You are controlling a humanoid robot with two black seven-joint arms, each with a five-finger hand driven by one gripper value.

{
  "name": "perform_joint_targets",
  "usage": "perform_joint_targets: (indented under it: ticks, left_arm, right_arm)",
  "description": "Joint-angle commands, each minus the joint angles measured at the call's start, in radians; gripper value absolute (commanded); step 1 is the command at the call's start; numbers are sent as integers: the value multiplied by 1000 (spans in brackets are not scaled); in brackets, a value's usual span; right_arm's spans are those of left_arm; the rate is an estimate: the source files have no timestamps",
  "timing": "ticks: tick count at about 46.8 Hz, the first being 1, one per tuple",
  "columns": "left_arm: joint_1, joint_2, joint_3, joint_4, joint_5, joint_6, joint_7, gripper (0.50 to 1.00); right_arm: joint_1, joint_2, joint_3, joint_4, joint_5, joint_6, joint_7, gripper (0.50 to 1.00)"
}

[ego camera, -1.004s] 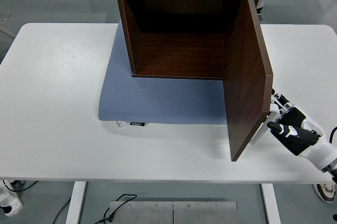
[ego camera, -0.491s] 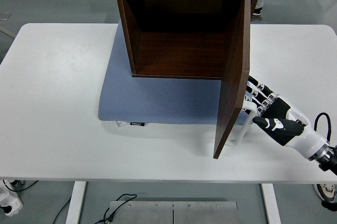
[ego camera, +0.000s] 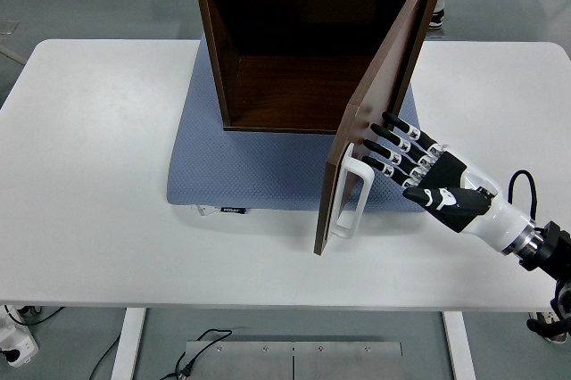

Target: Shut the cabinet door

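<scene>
The cabinet (ego camera: 312, 41) was set at the table's far middle on a blue-grey mat (ego camera: 259, 170), its opening facing the near edge. The door (ego camera: 370, 121), hinged at the cabinet's right side, was seen partly swung in, its free edge out over the mat's near right part, a white handle (ego camera: 351, 197) on its outer face. The right hand (ego camera: 419, 170) was held with fingers (ego camera: 385, 141) extended, only their tips at the door's outer face just above the handle, nothing grasped. A wide gap was left between door edge and the cabinet's left wall; nothing was seen lying in the swing path. The white table (ego camera: 89, 175) was bare to the left. The mat's near edge was well back from the table's near edge.
</scene>
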Motion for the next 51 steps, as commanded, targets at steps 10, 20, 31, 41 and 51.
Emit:
perform_joint_targets:
  ticks: [10,20,31,41,51]
  left_arm:
    - [0,0,0,0,0,0,0,1000]
    - [0,0,0,0,0,0,0,1000]
    - [0,0,0,1,0,0,0,1000]
    - [0,0,0,0,0,0,0,1000]
    - [0,0,0,0,0,0,0,1000]
  right_arm:
    - [73,30,-43,-34,4,0,0,1000]
    - [123,43,-92,-55,5,0,-2,1000]
    - [175,83,-138,-83,7,0,-2,1000]
    - [233,119,-169,-126,8,0,-2,1000]
    - [267,138,-184,-149,11,0,-2,1000]
